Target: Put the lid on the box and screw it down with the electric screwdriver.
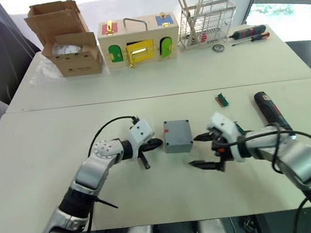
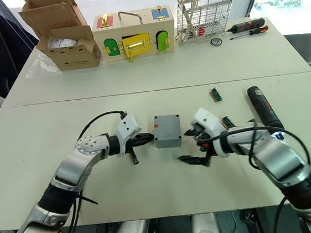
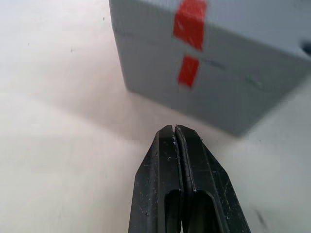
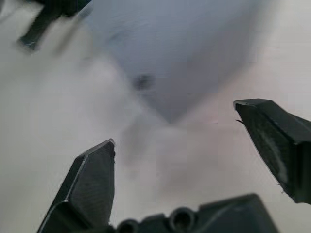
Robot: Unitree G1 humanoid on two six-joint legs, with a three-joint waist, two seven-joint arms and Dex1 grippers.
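The small square grey plastic box (image 1: pixel 177 136) sits on the white desk (image 1: pixel 49 161) w/ the shallow grey lid (image 1: pixel 177 130) already on top; a seam runs round the side in the left wrist view, and red marks (image 3: pixel 189 36) cross it on lid and box alike. One red mark shows at the box's left edge in the head views. A small dark hole is near a lid corner in the right wrist view.

Left gripper (image 1: pixel 152 145) lies just beside the box's left face, not touching as far as I can see; its jaws are pressed fully together, holding nothing. Right gripper (image 1: pixel 203 150) is just off the box's right side, jaws spread wide, empty, one fingertip near the box's right edge, the other lower on bare desk.

Thick black cylindrical electric screwdriver (image 1: pixel 269 110) lies flat, well right of the box, beyond the right arm. A small green part (image 1: pixel 221 99) lies near it, further back.

Back of desk: brown cardboard box (image 1: pixel 67 39), flaps open; wooden box w/ coloured doors (image 1: pixel 139 42); white wire rack (image 1: pixel 207 22) w/ thin rods; two red-and-black hand screwdrivers (image 1: pixel 249 33); small round metal item (image 1: pixel 218 47).
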